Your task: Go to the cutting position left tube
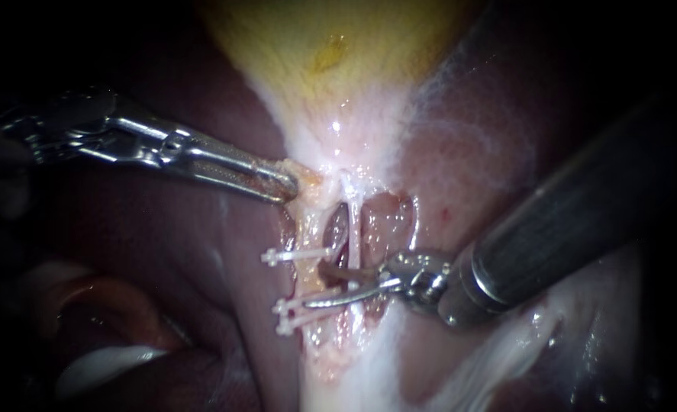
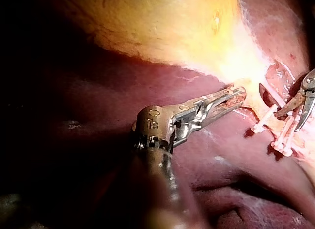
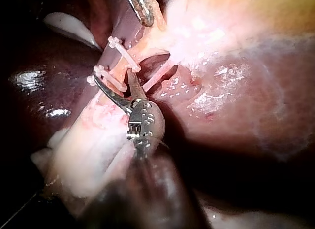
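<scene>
The yellow gallbladder (image 1: pixel 330 61) narrows to a pale neck from which two tubes run down. The left tube (image 1: pixel 312 278) carries one white clip (image 1: pixel 296 255) higher up and two white clips (image 1: pixel 296 314) lower down. The thin pale right tube (image 1: pixel 353 236) runs beside it. My right instrument (image 1: pixel 315 286) has its curved blades open, lying across the left tube between the upper clip and the lower pair; the wrist view (image 3: pixel 114 77) shows this too. My left instrument (image 1: pixel 288 183) is shut on tissue at the gallbladder's neck, holding it to the left (image 2: pixel 236 95).
Dark red liver (image 1: pixel 170 252) surrounds the opened window of tissue behind the tubes. White fatty tissue (image 1: pixel 338 381) runs down below the clips. The right instrument's thick shaft (image 1: pixel 567 221) crosses the liver on the right.
</scene>
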{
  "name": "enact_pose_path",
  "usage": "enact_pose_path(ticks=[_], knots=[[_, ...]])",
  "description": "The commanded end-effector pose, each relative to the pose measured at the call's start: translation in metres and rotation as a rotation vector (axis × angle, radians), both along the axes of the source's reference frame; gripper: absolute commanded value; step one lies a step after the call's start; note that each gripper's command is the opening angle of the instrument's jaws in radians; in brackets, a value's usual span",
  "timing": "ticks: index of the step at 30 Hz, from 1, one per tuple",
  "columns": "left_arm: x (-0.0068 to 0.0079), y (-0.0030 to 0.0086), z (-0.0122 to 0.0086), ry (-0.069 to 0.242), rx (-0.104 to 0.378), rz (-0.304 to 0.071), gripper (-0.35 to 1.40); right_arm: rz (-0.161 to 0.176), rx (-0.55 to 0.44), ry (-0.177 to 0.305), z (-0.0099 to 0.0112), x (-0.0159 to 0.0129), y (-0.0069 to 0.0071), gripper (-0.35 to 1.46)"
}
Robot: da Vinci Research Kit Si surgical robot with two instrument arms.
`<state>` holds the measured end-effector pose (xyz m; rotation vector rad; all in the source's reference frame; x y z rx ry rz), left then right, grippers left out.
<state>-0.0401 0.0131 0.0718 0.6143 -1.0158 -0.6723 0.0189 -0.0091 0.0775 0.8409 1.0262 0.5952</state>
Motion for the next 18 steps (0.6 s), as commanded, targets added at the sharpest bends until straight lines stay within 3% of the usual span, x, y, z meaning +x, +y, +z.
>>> enact_pose_path(ticks=[1, 9, 18], knots=[[-0.0001, 0.0, -0.0001, 0.0, 0.0, 0.0, -0.35, 0.002, 0.001, 0.0, 0.0002, 0.0001, -0.0001, 0.95], [-0.0001, 0.0, -0.0001, 0.0, 0.0, 0.0, -0.35, -0.015, 0.0, -0.025, 0.0018, -0.0002, -0.0007, 0.95], [-0.0001, 0.0, -0.0001, 0.0, 0.0, 0.0, -0.35, -0.025, 0.008, -0.017, 0.0017, 0.0007, -0.0008, 0.95]])
